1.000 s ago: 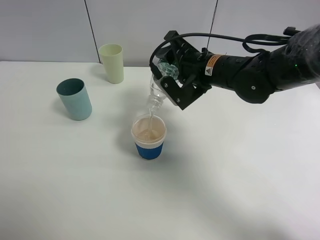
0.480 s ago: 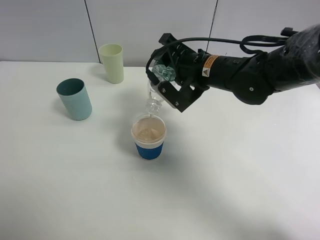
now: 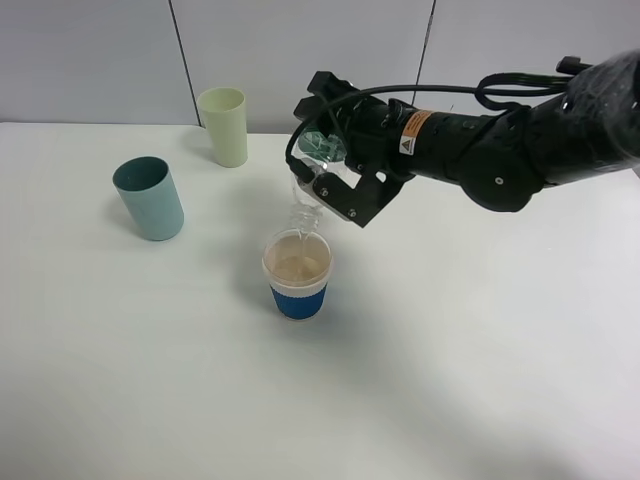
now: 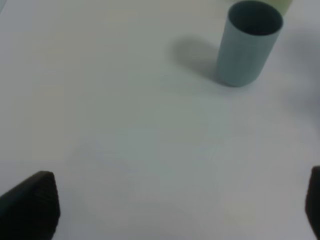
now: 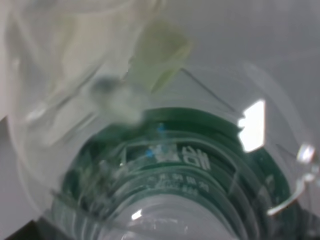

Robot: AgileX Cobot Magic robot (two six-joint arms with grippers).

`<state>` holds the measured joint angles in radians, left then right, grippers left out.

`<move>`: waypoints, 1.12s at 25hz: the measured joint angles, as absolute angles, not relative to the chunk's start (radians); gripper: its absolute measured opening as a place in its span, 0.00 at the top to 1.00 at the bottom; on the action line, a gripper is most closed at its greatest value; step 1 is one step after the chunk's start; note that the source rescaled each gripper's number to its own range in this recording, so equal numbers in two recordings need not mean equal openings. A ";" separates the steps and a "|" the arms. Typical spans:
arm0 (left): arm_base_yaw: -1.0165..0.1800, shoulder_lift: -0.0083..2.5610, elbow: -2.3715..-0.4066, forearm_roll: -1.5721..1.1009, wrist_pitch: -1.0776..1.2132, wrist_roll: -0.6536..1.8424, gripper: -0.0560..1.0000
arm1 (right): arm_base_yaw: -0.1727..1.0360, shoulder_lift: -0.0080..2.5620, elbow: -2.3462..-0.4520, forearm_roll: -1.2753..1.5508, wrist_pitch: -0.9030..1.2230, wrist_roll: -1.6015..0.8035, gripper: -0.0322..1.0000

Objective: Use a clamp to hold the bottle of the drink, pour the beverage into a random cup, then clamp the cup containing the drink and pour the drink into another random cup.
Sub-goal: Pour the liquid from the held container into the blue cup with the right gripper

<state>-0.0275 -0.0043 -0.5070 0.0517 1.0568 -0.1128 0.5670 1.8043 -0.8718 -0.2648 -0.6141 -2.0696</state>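
My right gripper (image 3: 335,170), the clamp, is shut on the clear bottle of the drink (image 3: 308,195) and holds it tipped steeply, neck down, just above the blue-sleeved paper cup (image 3: 297,292). The beverage (image 3: 297,267) lies in the cup, and a thin stream drops from the neck. In the right wrist view the bottle (image 5: 165,150) fills the frame, and its green label (image 5: 100,170) shows through the plastic. The teal tumbler (image 3: 150,198) stands upright at the left. In the left wrist view my left gripper (image 4: 172,207) is open over bare table, with the teal tumbler (image 4: 248,44) some way ahead of it.
A pale green tumbler (image 3: 224,126) stands at the back of the white table (image 3: 450,380), near the grey wall. The right arm and its cables stretch from the right edge over the table's back half.
The right gripper has shifted slightly left and up and has tipped the bottle steeper over the cup. The cups have stayed put.
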 joint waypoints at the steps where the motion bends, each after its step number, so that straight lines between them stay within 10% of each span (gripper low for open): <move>1: -0.028 -0.004 -0.507 0.052 1.057 -0.113 0.00 | 0.570 1.804 -0.872 -0.265 -0.621 -2.070 0.97; 28: -0.028 -0.004 -0.507 0.052 1.057 -0.113 0.00 | 0.601 1.804 -0.872 -0.294 -0.764 -2.223 0.97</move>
<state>-0.0275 -0.0043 -0.5070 0.0517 1.0568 -0.1128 0.6013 1.8043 -0.8718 -0.2943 -0.7645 -2.2231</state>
